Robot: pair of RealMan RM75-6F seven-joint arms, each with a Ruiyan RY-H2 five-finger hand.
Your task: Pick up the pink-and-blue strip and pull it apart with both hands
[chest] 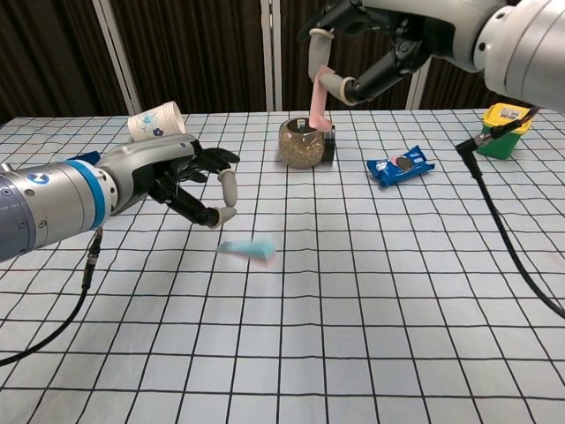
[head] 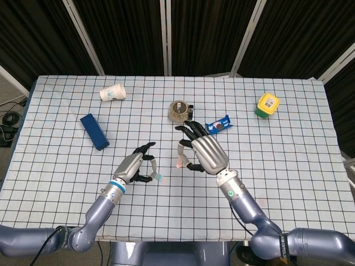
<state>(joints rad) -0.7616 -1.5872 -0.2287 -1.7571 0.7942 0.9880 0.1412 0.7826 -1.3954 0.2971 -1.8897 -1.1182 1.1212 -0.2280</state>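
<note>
The strip is in two pieces. My right hand [head: 205, 152] [chest: 380, 35] is raised over the table's middle and pinches the pink piece [chest: 318, 93] [head: 178, 155], which hangs straight down from its fingers. The blue piece [chest: 247, 251] [head: 158, 177] is blurred, low by the checked tablecloth, just right of my left hand [head: 133, 166] [chest: 177, 181]. That hand holds nothing; its fingers are loosely curled, the thumb and finger tips meeting. The blue piece is still in the air.
A paper cup [head: 112, 92] lies at the back left and a dark blue box [head: 94, 131] at the left. A jar [head: 179, 110] stands behind my right hand, a blue cookie packet [head: 218, 126] beside it. A green-and-yellow container [head: 267, 105] sits at the back right.
</note>
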